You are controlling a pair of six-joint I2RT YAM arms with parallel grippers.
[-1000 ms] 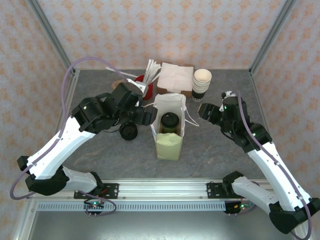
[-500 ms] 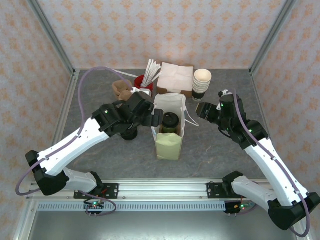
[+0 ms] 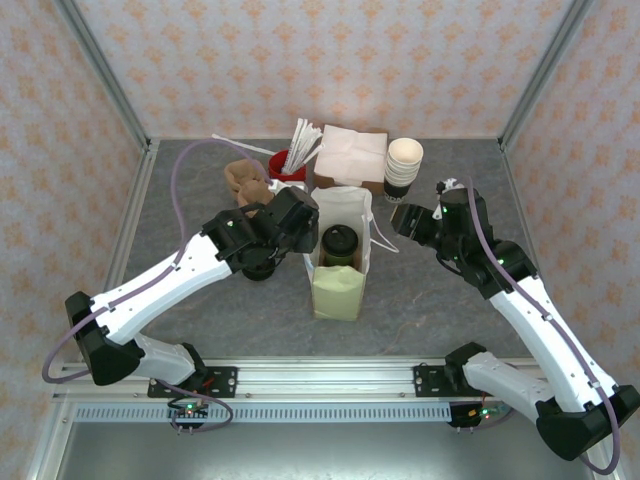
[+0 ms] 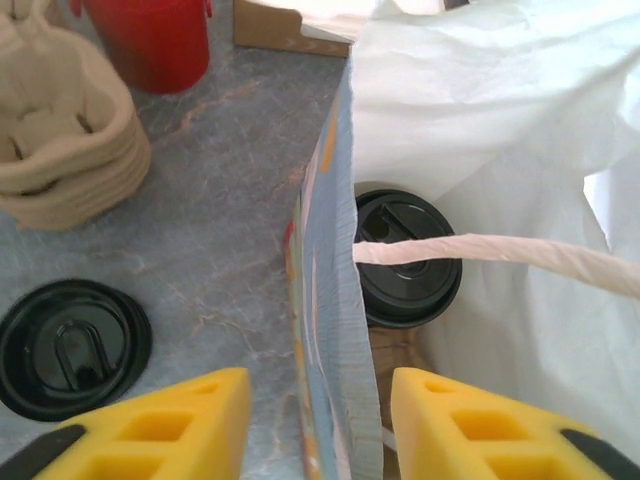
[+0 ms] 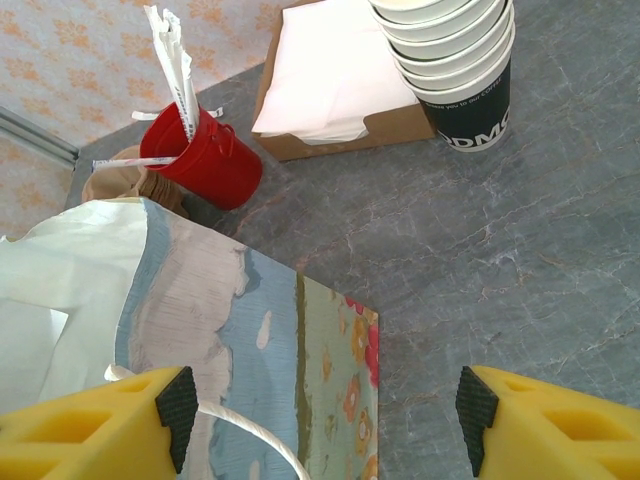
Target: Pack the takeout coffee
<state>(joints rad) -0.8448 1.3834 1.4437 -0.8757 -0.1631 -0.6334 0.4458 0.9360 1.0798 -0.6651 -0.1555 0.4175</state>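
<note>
The takeout coffee (image 3: 339,243), a dark cup under a round black lid (image 4: 405,255), stands upright inside the open paper bag (image 3: 338,285) at the table's middle. My left gripper (image 3: 306,238) is at the bag's left wall (image 4: 330,330). Its yellow fingers (image 4: 180,420) straddle that wall, one outside and one inside, with a gap on each side. A white rope handle (image 4: 480,250) crosses above the lid. My right gripper (image 3: 400,222) hangs open just right of the bag, with nothing between its wide-spread fingers (image 5: 540,420).
A loose black lid (image 4: 72,345) lies left of the bag. Behind it are stacked pulp cup carriers (image 3: 245,180), a red holder of straws (image 3: 290,160), a napkin box (image 3: 350,155) and a stack of lidless cups (image 3: 403,168). Patterned walls enclose the table.
My left arm swung right to the bag, and its jaws came over the left wall and narrowed. The right arm barely moved.
</note>
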